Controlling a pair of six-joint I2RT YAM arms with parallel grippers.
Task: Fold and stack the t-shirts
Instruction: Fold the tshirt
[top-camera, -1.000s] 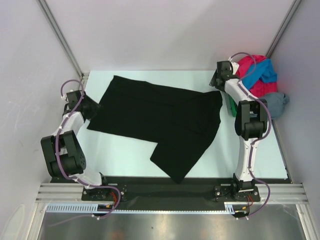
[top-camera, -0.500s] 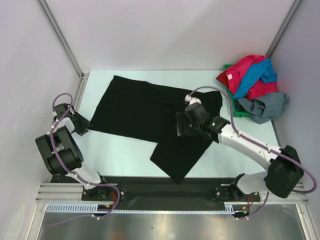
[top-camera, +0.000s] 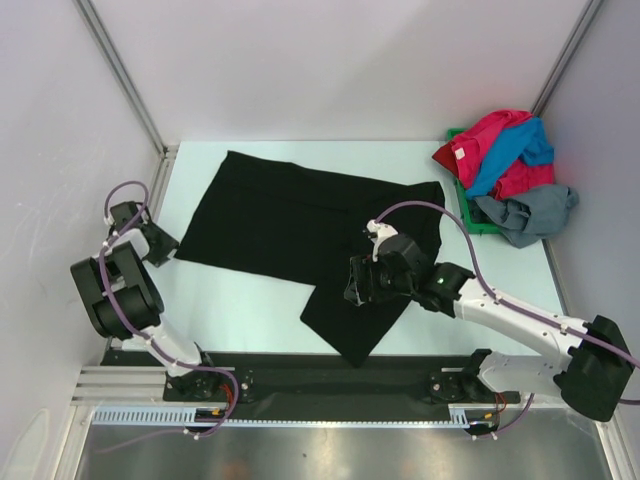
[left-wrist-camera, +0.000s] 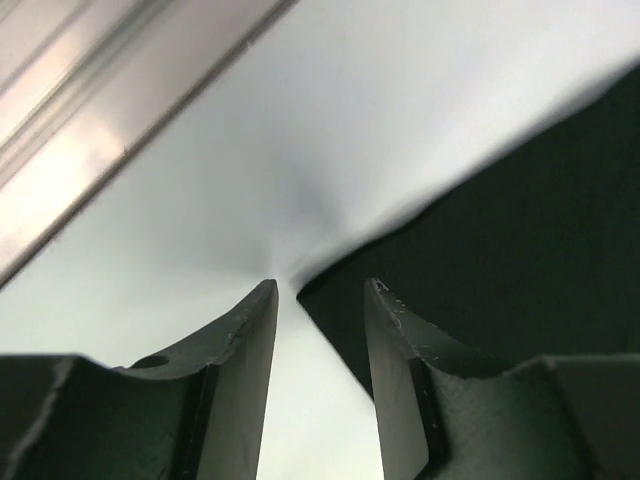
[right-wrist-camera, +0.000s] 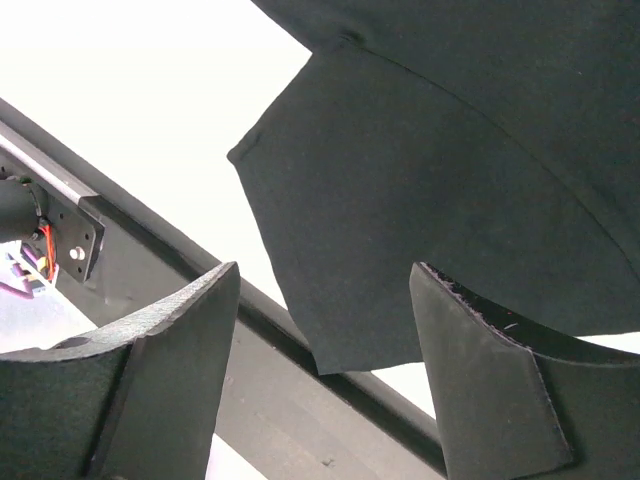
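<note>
Across the middle of the pale tabletop (top-camera: 250, 300): black t-shirt (top-camera: 290, 220), spread nearly flat, slanting from far left to near right; near flap tapering to a point close to the dark front rail (top-camera: 300, 372).

At the shirt's left corner: left claw (top-camera: 165, 245), low over the tabletop; from its own wrist camera, fingers (left-wrist-camera: 250, 330) a narrow gap apart, bare white surface visible between, tip of the black corner lying just at the gap, not pinched.

Over the shirt's near right part: right claw (top-camera: 358, 288), spread wide, holding nothing; below it, in the wrist view, a loose flap of the black cloth with a seam line, white tabletop on one side, dark rail just past the flap's edge.

Stretched low from the near right corner toward that spot: right arm (top-camera: 510, 312), crossing bare tabletop beside the shirt's near right edge.

At the far right corner, near the black shirt's right edge but not touching: heap of further t-shirts; red-pink shirt (top-camera: 490, 135) uppermost, bright blue shirt (top-camera: 522, 145) draped across it, grey shirt (top-camera: 530, 210) sagging on the near side; beneath, a green bin (top-camera: 463, 212), only a strip showing.

All around: white walls; slanted metal posts (top-camera: 120, 70) rising from the far corners.
</note>
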